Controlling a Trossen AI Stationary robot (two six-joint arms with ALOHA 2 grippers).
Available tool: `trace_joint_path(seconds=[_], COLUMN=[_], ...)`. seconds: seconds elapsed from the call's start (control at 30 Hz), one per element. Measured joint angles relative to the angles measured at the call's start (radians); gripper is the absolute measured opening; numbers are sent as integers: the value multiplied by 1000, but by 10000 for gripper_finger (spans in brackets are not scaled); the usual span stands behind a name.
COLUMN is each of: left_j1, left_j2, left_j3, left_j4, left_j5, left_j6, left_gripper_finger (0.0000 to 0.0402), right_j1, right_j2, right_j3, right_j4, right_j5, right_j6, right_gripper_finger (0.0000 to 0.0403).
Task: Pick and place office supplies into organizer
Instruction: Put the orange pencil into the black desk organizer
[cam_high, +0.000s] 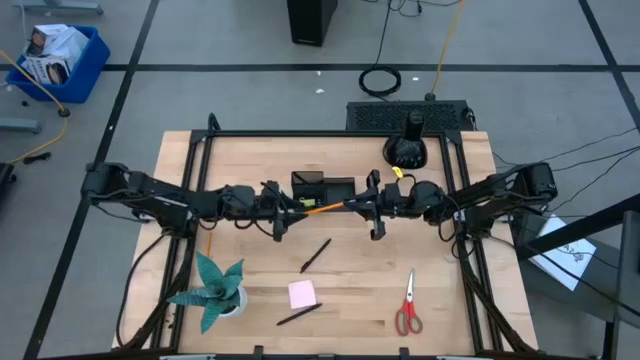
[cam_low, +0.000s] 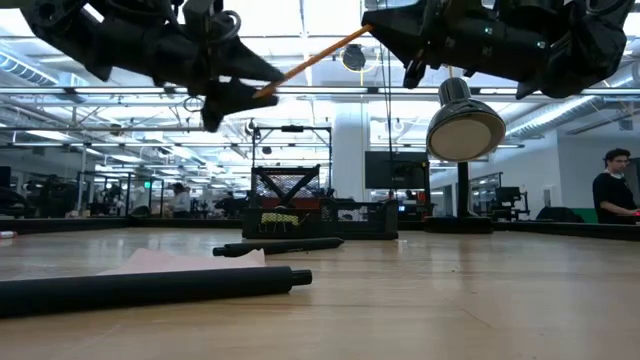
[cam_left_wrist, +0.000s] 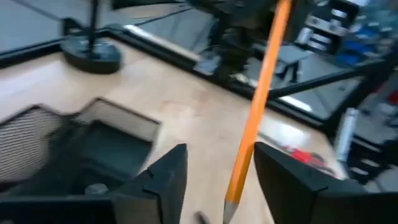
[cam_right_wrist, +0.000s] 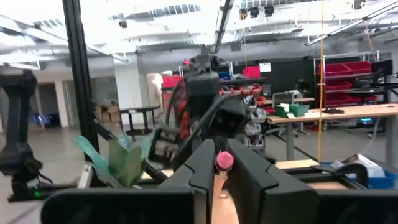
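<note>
high view: both dark arms meet at the middle of the frame above the pale wooden worktop (cam_high: 250, 300). the long orange wooden pencil (cam_high: 322, 207) lies level between them, its far end in the right hand (cam_high: 372, 205), its tip by the left hand (cam_high: 283, 208). the small black compartment organizer (cam_high: 322, 187) sits just above the pencil, at centre. lower in the frame lie a black pen (cam_high: 316, 255), a pink square sticky-note pad (cam_high: 302, 293), a second black pen (cam_high: 299, 315) and red-handled scissors (cam_high: 408, 305); a teal spiky plant (cam_high: 213, 288) stands at lower left.

low view: the orange pencil (cam_low: 312, 61) slants across the upper middle, high above the worktop, between the left hand (cam_low: 235, 90) and the right hand (cam_low: 392, 40). the organizer (cam_low: 290, 215) stands far back at centre.

left wrist view: the left hand's two dark fingers (cam_left_wrist: 163, 180) stand apart, the pencil (cam_left_wrist: 256, 106) passing between them nearer one; i cannot tell whether it touches. the organizer (cam_left_wrist: 87, 149) is at the left of the frame.

right wrist view: the right hand's fingers (cam_right_wrist: 202, 165) are closed tight on the pencil's pink eraser end (cam_right_wrist: 224, 162).
</note>
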Motion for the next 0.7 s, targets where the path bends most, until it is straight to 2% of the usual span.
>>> trace_joint_path(seconds=[0.1, 0.23, 0.47, 0.7], left_j1=[16, 29, 46, 128], left_j2=[-84, -176, -278, -341], left_j3=[-1, -1, -1, -40], left_j4=[-153, -255, -317, -380], left_j5=[-58, -121, -216, -230], left_j6=[-5, 1, 63, 49], left_gripper_finger=[209, 219, 219, 219], right_j1=[0, 0, -12, -34], right_j2=[0, 0, 0, 0], right_j3=[0, 0, 3, 138], right_j4=[-19, -26, -39, -304], right_j5=[31, 54, 132, 137], right_j6=[-28, -73, -138, -214], right_gripper_finger=[22, 17, 27, 23])
